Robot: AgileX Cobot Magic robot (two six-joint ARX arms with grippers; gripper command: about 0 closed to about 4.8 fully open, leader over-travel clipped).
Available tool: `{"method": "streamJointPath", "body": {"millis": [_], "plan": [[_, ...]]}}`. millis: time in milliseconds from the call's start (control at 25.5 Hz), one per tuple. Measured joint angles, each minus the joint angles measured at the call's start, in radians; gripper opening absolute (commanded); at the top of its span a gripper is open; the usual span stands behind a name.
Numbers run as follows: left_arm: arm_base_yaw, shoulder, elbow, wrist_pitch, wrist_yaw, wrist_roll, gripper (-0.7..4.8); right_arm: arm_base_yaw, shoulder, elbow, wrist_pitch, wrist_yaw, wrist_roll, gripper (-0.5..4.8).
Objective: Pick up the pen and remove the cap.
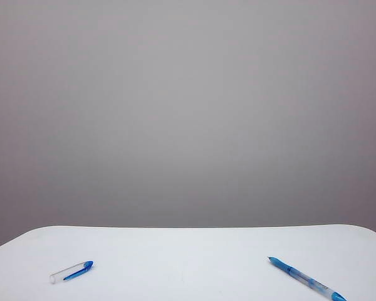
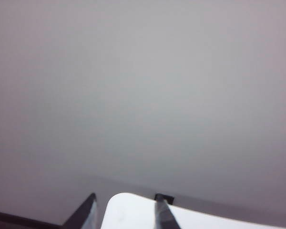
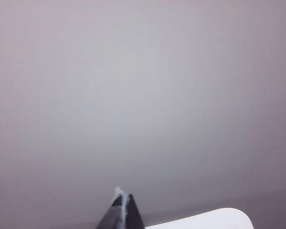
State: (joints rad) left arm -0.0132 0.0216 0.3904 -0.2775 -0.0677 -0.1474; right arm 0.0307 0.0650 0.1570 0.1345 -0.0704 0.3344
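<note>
The pen lies on the white table near its front right, with its blue tip pointing to the back left. The cap, a short clear tube with a blue clip, lies apart from it at the front left. Neither arm shows in the exterior view. In the left wrist view my left gripper has its two dark fingers apart, with nothing between them, and points level over a rounded table corner. In the right wrist view my right gripper has its fingers pressed together and holds nothing.
A plain grey wall fills the background behind the table. The table's back edge curves down at both corners. The right wrist view catches a table corner.
</note>
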Motion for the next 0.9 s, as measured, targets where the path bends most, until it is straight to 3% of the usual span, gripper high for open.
{"method": "streamJointPath", "body": {"millis": [236,353,550,785,903], "plan": [[0.0,-0.01,-0.109,0.01,0.105,0.009,1.17,-0.001,-0.064,-0.034,-0.029,0.013,0.0,-0.01],[0.0,-0.02,-0.18,0.02,0.114,0.004,1.11,-0.001,-0.065,-0.036,-0.119,0.021,-0.064,-0.01],[0.0,-0.021,-0.268,0.089,0.129,0.005,1.11,-0.001,-0.065,-0.103,-0.13,0.042,-0.063,-0.01],[0.0,-0.021,-0.36,0.156,0.122,0.005,1.11,-0.001,-0.064,-0.15,-0.181,0.08,-0.035,-0.01],[0.0,-0.019,-0.388,0.124,0.04,0.005,1.11,-0.001,-0.064,-0.15,-0.186,0.111,-0.035,-0.01]]}}
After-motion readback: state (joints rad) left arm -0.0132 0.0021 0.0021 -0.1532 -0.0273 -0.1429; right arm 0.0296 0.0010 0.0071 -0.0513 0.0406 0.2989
